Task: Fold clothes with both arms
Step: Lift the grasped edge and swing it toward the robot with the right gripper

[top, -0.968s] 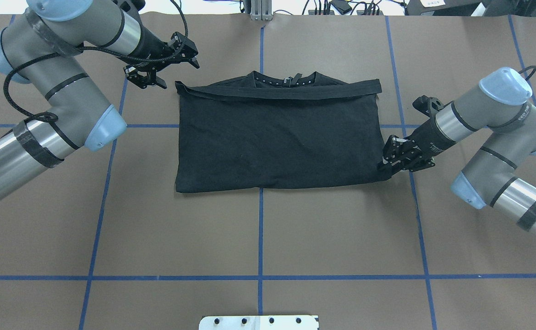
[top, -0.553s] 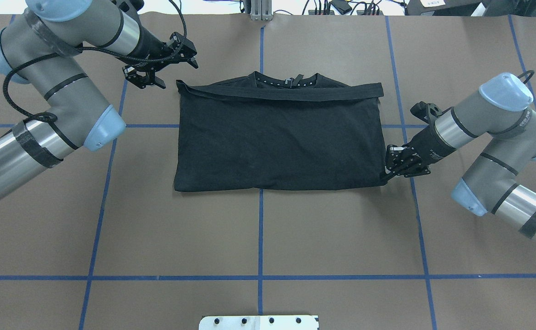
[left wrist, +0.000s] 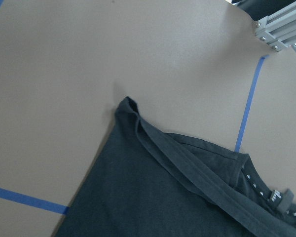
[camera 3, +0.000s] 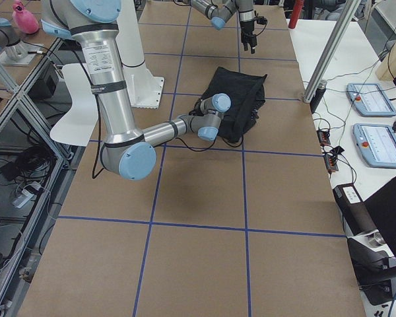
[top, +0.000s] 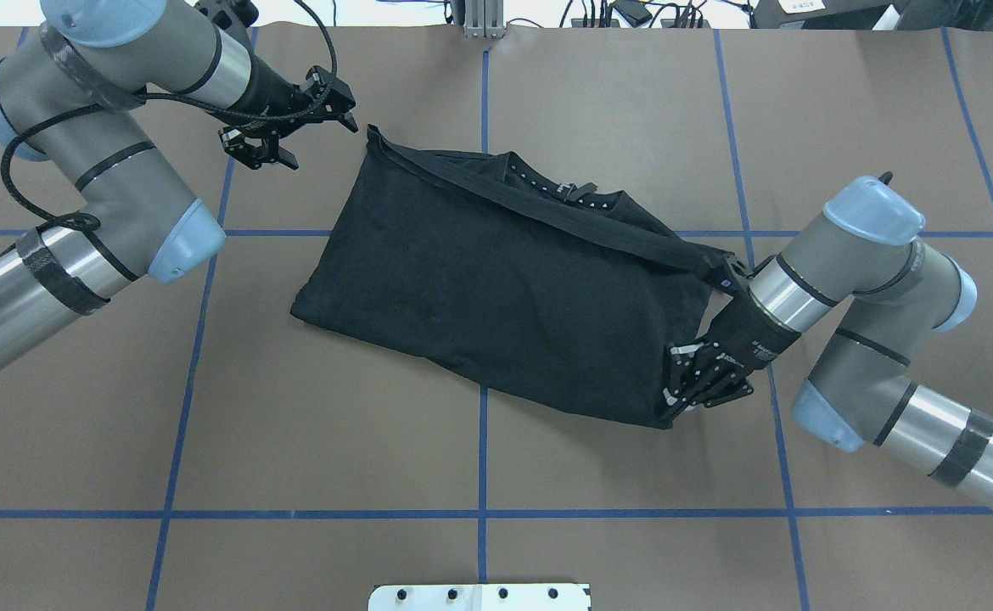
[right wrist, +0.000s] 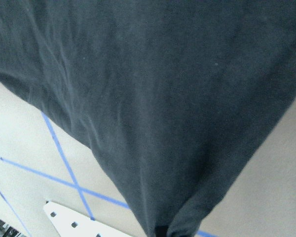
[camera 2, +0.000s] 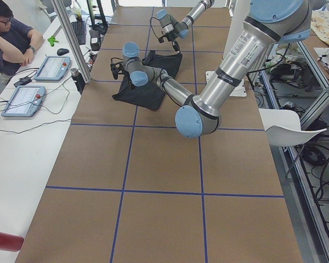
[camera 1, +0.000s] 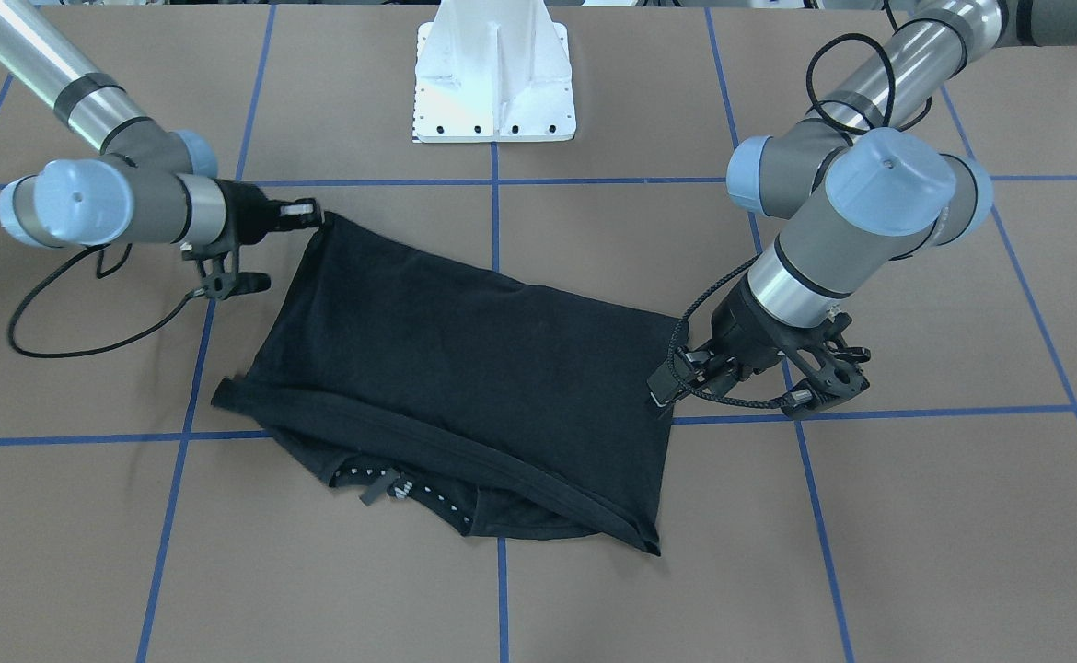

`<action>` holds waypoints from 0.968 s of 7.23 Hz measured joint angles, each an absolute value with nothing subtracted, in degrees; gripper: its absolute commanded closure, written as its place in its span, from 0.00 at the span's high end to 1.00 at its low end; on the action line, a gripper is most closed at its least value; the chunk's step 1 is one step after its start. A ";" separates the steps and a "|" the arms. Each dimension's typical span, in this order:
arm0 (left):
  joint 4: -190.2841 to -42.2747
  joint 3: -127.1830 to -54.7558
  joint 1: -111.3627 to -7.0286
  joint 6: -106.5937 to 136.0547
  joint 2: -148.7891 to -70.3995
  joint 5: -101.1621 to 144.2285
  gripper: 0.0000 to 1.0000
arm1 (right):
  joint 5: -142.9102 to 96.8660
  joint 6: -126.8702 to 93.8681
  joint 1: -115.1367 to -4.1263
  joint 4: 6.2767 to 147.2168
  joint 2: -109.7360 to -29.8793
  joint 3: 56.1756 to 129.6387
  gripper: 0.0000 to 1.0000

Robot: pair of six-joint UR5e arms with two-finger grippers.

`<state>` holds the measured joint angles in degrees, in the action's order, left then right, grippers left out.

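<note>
The black T-shirt point(top: 496, 280) lies folded and skewed across the table's middle, with its collar point(top: 569, 191) at the far edge. My right gripper point(top: 673, 406) is shut on the shirt's near right corner, which is lifted off the table point(camera 1: 316, 217). In the right wrist view the cloth point(right wrist: 163, 98) hangs pinched at the bottom edge. My left gripper point(top: 318, 142) hovers open just left of the shirt's far left corner point(top: 371, 134) without touching it. The left wrist view looks down on that corner point(left wrist: 126, 106). The chest graphic is hidden.
Blue tape lines point(top: 483, 441) grid the brown table. The white base pedestal point(camera 1: 494, 83) stands at the robot's side edge. Along the far edge runs a desk with tablets point(camera 2: 52, 68), where a person point(camera 2: 11, 38) sits.
My right gripper has pulled the shirt's near right corner toward the robot, swinging the whole shirt round from square to diagonal. The left gripper has drifted slightly left and stays open.
</note>
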<state>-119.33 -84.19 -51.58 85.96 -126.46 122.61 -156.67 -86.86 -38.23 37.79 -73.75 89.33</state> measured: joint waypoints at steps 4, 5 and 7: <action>-119.33 -84.28 -51.50 85.96 -126.07 122.67 1.00 | -157.84 -98.32 -26.28 37.73 -70.20 93.40 0.99; -119.35 -84.29 -51.40 85.96 -126.05 122.68 1.00 | -157.77 -99.76 -24.90 37.74 -69.92 94.11 1.00; -119.35 -84.41 -51.14 85.90 -126.12 122.75 1.00 | -156.95 -101.07 -26.29 37.71 -69.59 95.74 1.00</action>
